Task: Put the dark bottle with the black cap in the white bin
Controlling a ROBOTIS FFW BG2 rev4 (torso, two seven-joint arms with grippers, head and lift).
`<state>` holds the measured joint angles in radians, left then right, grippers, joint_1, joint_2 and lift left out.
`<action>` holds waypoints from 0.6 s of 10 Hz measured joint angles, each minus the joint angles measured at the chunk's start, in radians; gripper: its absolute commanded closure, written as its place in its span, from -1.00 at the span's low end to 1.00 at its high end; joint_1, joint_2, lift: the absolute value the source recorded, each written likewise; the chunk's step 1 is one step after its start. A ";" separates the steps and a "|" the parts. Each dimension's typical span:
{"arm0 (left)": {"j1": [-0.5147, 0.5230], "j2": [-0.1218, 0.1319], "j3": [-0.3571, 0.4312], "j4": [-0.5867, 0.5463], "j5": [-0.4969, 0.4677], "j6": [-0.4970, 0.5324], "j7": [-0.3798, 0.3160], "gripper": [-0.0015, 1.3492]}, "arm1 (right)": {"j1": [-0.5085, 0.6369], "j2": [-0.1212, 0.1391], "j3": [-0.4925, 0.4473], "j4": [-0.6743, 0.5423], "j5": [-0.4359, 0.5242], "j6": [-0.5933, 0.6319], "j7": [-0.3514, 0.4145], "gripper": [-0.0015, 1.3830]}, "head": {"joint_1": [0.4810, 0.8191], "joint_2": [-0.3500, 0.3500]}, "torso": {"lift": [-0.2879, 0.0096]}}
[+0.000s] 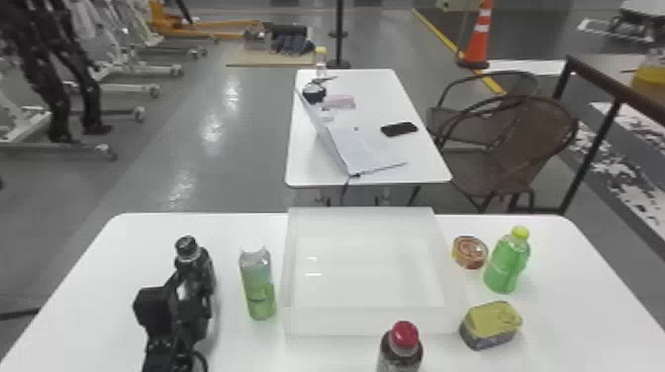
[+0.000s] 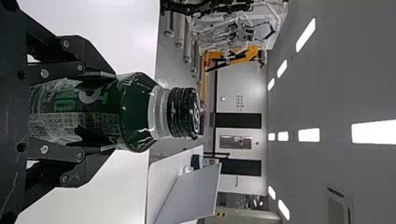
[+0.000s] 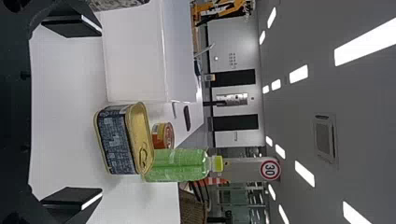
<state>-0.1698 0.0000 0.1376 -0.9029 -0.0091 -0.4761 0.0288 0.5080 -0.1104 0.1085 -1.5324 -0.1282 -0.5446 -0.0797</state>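
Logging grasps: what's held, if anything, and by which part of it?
Left gripper holds the dark bottle by its body, below the shoulder. Right gripper: empty.

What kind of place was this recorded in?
Probably a robotics lab or workshop: a black robot-like figure stands near wheeled white frames, with an orange lifting jack and a traffic cone beyond the tables.

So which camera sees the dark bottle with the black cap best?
The left wrist view: the dark bottle is big and close, its black cap uncovered. The head view shows it smaller, from above, its lower part partly hidden by the left jaws.
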 measured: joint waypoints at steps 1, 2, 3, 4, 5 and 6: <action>0.019 0.000 0.004 -0.067 -0.005 0.009 0.009 0.36 | 0.001 0.000 0.000 0.000 -0.001 0.000 0.000 -0.87 | -0.60 0.00 | 0.26; 0.045 0.000 0.007 -0.157 -0.012 0.031 0.020 0.36 | 0.001 0.000 0.000 0.000 -0.001 0.000 0.000 -0.87 | -0.60 0.00 | 0.26; 0.074 0.000 0.011 -0.275 -0.017 0.048 0.022 0.37 | 0.001 0.000 0.000 0.000 -0.001 0.000 0.000 -0.87 | -0.60 0.00 | 0.26; 0.099 0.000 0.011 -0.405 -0.028 0.088 0.022 0.36 | 0.001 0.000 0.000 0.000 -0.001 0.000 0.000 -0.87 | -0.60 0.00 | 0.26; 0.122 0.000 0.004 -0.532 -0.033 0.141 0.020 0.37 | 0.000 0.000 0.000 0.000 -0.001 0.000 0.000 -0.87 | -0.60 0.00 | 0.26; 0.137 0.000 -0.015 -0.629 -0.005 0.177 0.000 0.37 | 0.000 0.000 0.001 0.000 -0.001 0.000 0.000 -0.87 | -0.60 0.00 | 0.26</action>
<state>-0.0333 0.0001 0.1225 -1.5316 -0.0142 -0.2987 0.0292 0.5077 -0.1104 0.1097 -1.5324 -0.1289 -0.5445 -0.0797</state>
